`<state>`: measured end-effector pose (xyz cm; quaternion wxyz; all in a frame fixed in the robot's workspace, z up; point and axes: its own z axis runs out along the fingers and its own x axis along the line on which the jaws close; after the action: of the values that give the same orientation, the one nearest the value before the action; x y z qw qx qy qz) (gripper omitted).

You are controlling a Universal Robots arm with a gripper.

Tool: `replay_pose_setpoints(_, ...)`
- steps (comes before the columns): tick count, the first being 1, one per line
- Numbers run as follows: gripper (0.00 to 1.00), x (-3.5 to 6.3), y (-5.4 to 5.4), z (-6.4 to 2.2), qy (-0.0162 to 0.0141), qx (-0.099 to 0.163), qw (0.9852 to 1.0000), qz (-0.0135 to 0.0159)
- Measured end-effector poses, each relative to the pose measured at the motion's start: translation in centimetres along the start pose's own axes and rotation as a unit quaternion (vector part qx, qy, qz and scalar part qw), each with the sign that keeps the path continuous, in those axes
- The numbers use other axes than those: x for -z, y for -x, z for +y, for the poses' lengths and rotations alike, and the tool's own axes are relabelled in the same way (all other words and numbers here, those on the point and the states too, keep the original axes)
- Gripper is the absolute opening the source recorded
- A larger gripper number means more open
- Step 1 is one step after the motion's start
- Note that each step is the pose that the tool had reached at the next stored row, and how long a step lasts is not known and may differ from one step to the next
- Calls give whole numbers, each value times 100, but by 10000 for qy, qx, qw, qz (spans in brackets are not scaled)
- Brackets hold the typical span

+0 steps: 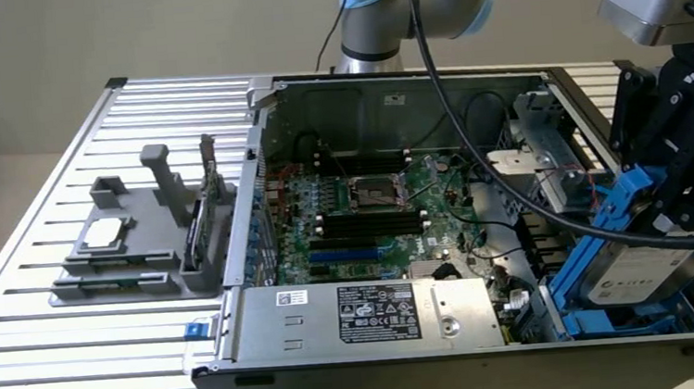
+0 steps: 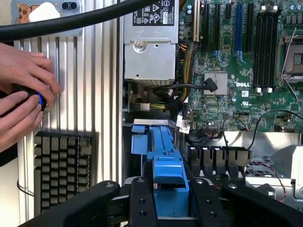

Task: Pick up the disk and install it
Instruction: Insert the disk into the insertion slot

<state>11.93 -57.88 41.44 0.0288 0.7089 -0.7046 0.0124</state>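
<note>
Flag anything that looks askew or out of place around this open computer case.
The disk hangs tilted in the tool, above the blue bays in the case on the exterior view's right, not seated. A person's hands are over the slatted table beside the case. Nothing looks spilled or broken.

Bright even light w/ soft shadows
</note>
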Motion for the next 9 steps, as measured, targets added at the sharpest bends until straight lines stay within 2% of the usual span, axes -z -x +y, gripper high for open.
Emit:
replay_pose_setpoints(4,33,-1,-9,0,-1,2,10000,-96)
replay_pose_setpoints(9,33,-3,-49,0,-1,4,9998,-176)
